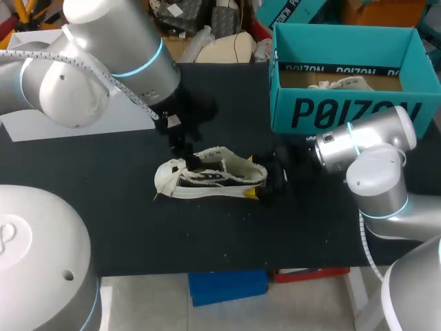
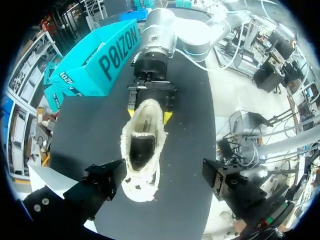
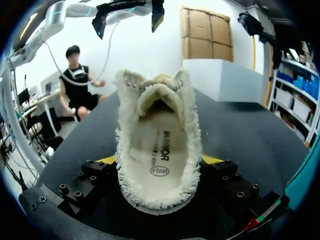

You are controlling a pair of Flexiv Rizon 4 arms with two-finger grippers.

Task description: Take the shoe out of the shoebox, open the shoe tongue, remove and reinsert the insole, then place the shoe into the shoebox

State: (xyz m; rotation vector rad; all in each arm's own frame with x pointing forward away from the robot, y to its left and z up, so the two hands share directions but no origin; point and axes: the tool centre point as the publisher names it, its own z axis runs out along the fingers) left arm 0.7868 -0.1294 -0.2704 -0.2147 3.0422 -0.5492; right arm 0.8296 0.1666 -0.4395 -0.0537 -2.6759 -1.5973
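Note:
A cream, fuzzy-edged shoe [image 1: 210, 178] lies on the black table [image 1: 103, 179], toe to the left. My right gripper [image 1: 267, 181] is shut on the shoe's heel, a yellow-tipped finger pressing each side. The right wrist view looks straight into the shoe [image 3: 157, 150], with the printed insole [image 3: 159, 155] lying inside. My left gripper [image 1: 180, 138] hangs wide open just above the shoe's front part, touching nothing. Its wrist view looks down on the shoe [image 2: 142, 150] between its spread black fingers [image 2: 102, 180], with the right gripper [image 2: 150, 107] at the heel. The teal shoebox [image 1: 344, 110] stands at the back right.
The shoebox is open at the top, and a pale item [image 1: 341, 85] lies inside on its cardboard floor. A white box stands on the table's back left, under my left arm. The table's front edge runs well below the shoe.

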